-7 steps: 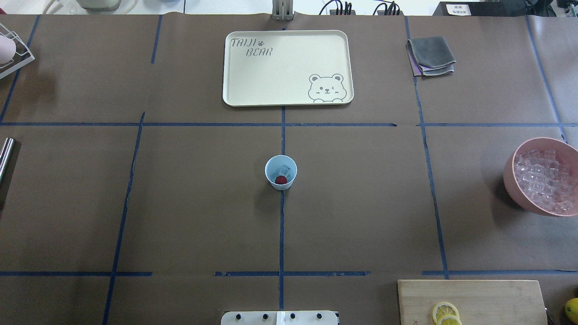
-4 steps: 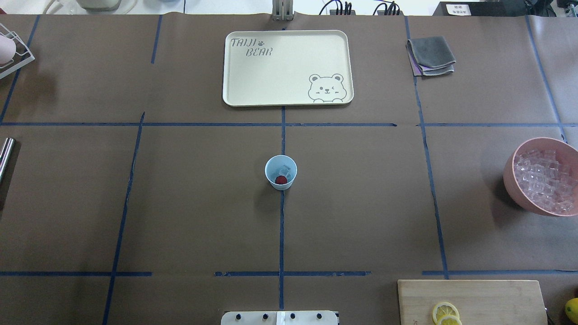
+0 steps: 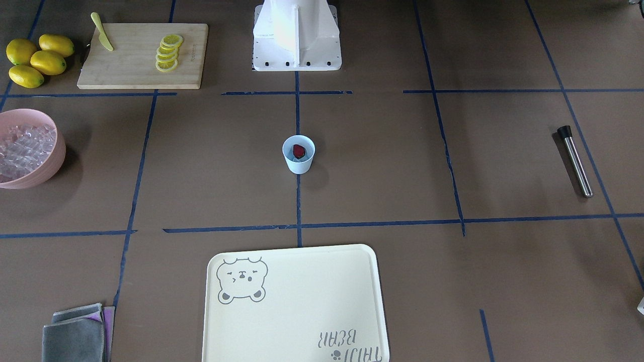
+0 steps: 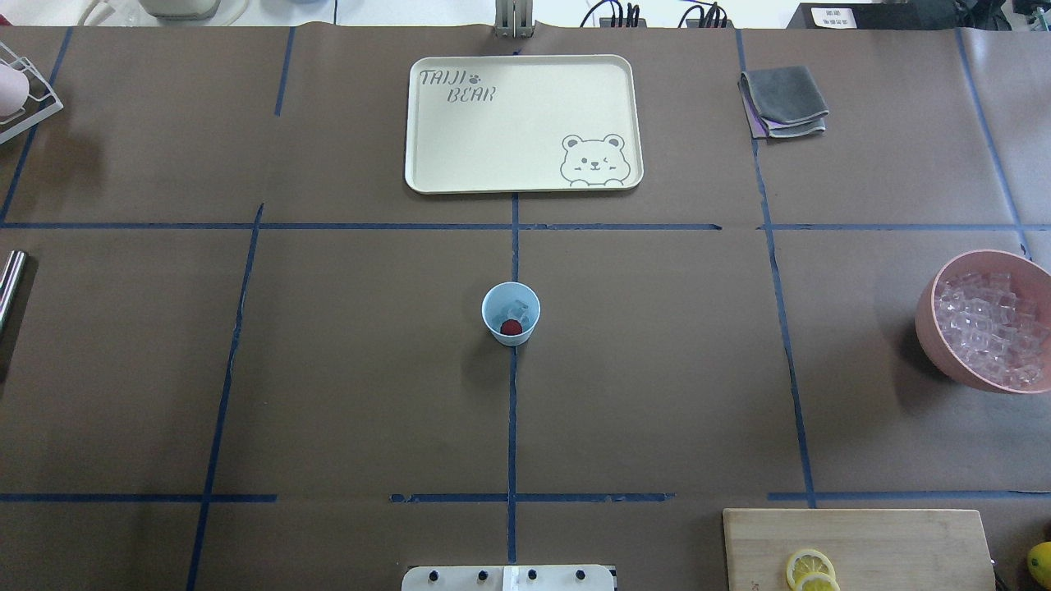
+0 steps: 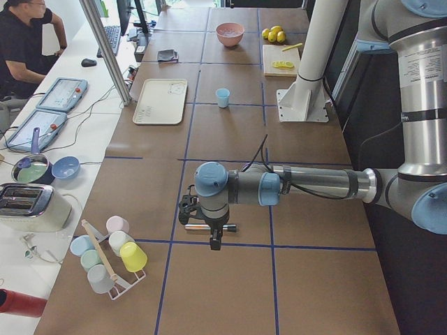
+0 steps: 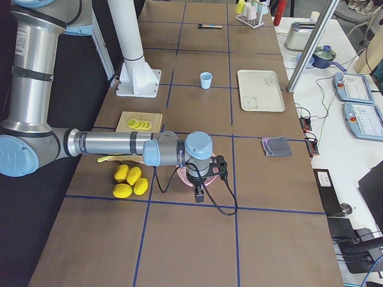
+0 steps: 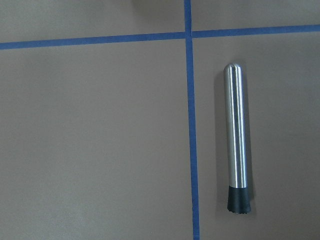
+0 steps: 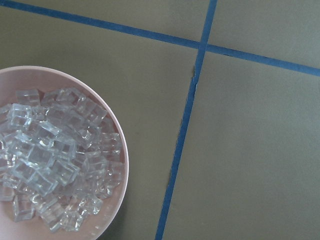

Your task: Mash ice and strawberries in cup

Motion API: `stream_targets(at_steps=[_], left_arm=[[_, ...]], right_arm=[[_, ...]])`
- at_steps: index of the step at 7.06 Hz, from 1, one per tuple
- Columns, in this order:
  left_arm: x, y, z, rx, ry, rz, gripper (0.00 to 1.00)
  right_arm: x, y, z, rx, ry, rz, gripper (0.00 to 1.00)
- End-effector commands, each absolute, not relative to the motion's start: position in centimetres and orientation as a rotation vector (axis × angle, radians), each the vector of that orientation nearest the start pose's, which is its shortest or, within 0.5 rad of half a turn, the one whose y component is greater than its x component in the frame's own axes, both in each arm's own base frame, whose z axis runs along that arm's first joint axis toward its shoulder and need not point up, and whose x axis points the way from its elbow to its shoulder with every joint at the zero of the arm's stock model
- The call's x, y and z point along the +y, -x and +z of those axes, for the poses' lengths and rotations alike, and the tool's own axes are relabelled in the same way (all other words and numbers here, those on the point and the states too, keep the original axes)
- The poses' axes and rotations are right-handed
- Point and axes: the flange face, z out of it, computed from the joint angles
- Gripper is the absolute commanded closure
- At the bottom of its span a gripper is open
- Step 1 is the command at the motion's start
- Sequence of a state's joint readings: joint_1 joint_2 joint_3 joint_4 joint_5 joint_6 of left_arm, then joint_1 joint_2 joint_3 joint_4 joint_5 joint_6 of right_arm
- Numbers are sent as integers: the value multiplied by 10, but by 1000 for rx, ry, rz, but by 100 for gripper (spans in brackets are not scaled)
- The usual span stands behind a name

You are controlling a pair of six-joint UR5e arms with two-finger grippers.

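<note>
Steel-grey and black, the left gripper hangs over the one metal muddler, which lies flat on the brown paper beside a blue tape line. I cannot tell whether its fingers are spread or pressed together. The right gripper hangs above the one pink bowl heaped with clear cubes, and its fingers are equally unreadable. Well apart from both, at the table's middle, one pale-blue cup stands upright, holding one dark-red strawberry and ice too blurred to count. Farther out lie one cream tray, one cutting board and four whole lemons
</note>
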State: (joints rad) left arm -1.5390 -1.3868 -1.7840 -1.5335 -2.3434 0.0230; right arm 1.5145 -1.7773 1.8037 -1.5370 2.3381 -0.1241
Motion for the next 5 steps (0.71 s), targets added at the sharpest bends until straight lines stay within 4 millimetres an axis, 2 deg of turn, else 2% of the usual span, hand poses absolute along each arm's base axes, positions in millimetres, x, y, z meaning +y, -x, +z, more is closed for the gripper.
stream_targets(at_steps=[1,3,5], left_arm=[[-412,48,642,814,22,43,0],[-413,48,647,813,26,44,0],[-415,48,637,815,5,51,0]], right_arm=[[-410,-47,634,-766,-88,-183,0],[-401,-50,639,-771,-80,-175,0],[-395,-57,643,-783,-36,-246,0]])
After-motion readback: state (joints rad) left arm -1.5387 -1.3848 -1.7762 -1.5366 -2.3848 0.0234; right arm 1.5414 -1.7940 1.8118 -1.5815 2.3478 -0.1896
